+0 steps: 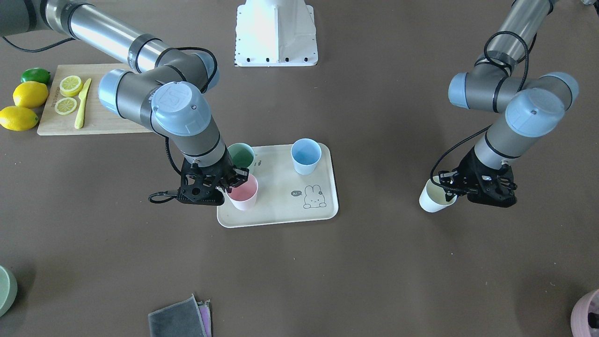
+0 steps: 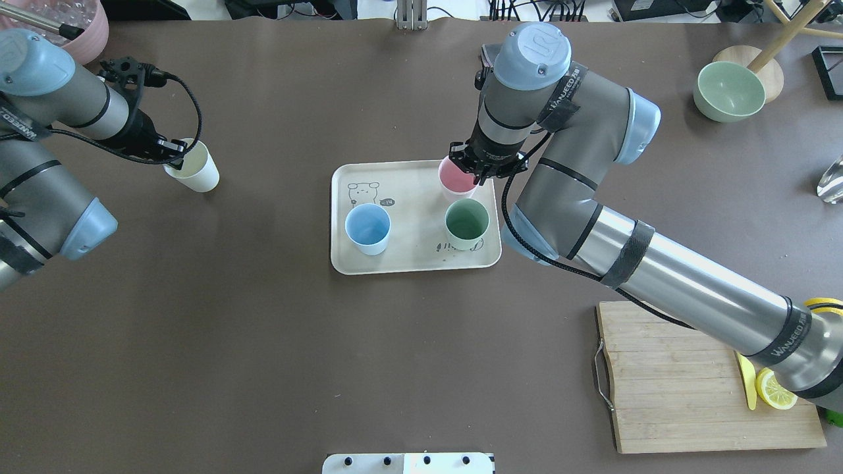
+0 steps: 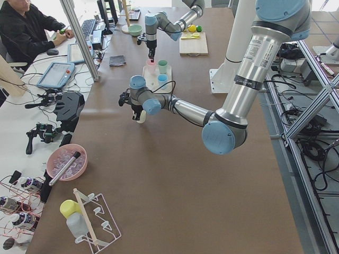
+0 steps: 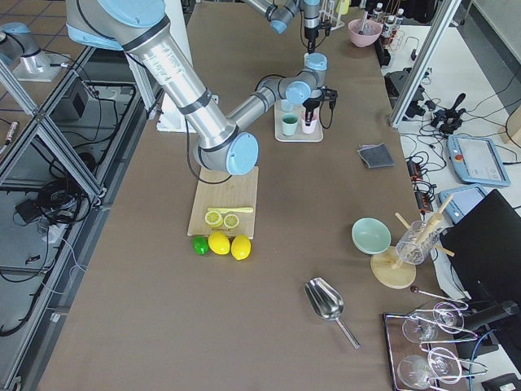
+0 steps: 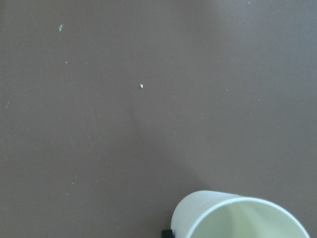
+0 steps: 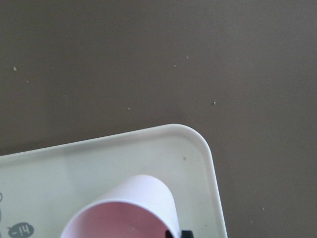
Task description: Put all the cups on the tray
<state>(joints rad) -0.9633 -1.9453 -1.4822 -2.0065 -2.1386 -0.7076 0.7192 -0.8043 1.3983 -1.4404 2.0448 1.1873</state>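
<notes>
Pinching the rim should suit the seemingly light, stiff white cup (image 2: 197, 175): left claw (image 2: 172, 149) grips it so, tilted, well apart from the tray (image 2: 415, 267); right claw (image 2: 475, 170) grips the pink cup (image 2: 456, 183) on the tray.

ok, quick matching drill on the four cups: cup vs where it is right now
Things:
1. mint green cup
2. light blue cup
3. pink cup
4. cream cup

Places:
A. off the tray, tilted, in the left gripper
B. standing free on the tray, by the bunny drawing
C. at a tray corner, in the right gripper
D. standing free on the tray, next to the pink cup

Pairs: 1-D, 2-B, 3-C, 4-A
</notes>
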